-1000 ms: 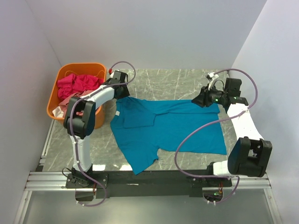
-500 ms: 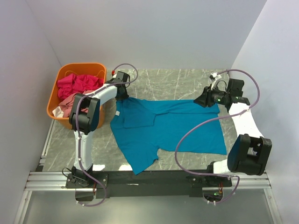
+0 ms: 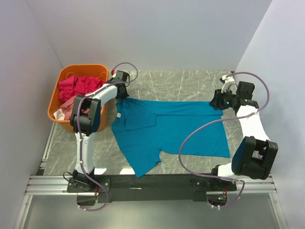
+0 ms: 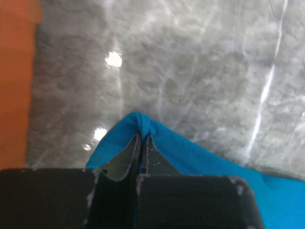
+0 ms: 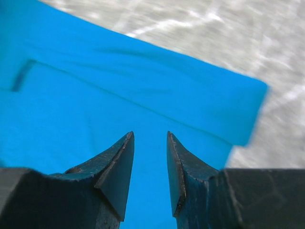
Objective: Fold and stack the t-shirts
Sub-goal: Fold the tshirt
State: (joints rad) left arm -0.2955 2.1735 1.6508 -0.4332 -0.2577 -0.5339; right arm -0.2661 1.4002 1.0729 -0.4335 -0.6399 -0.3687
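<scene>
Currently the left hand point(image 4: 141, 138) is clamped tight on a corner of the teal-blue t-shirt point(image 3: 167, 131), spread mid-frame on the table point(image 3: 186, 81); the right hand point(image 5: 150, 138), fingers point(image 5: 116, 167) slightly apart, grips nothing over the shirt's upper-right corner.

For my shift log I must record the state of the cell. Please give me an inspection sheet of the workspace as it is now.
Surface: grey marble table; no spills seen.
Job's things: teal shirt spread on the table; magenta shirt and salmon shirt bunched in the basket.
Clutter: orange basket at the far-left corner.
Grippers: left gripper shut on the teal shirt's far-left corner; right gripper open above its far-right corner.
Cables: right arm's purple cable hangs across the teal shirt.
Surroundings: white walls on three sides; metal frame at the near edge.
</scene>
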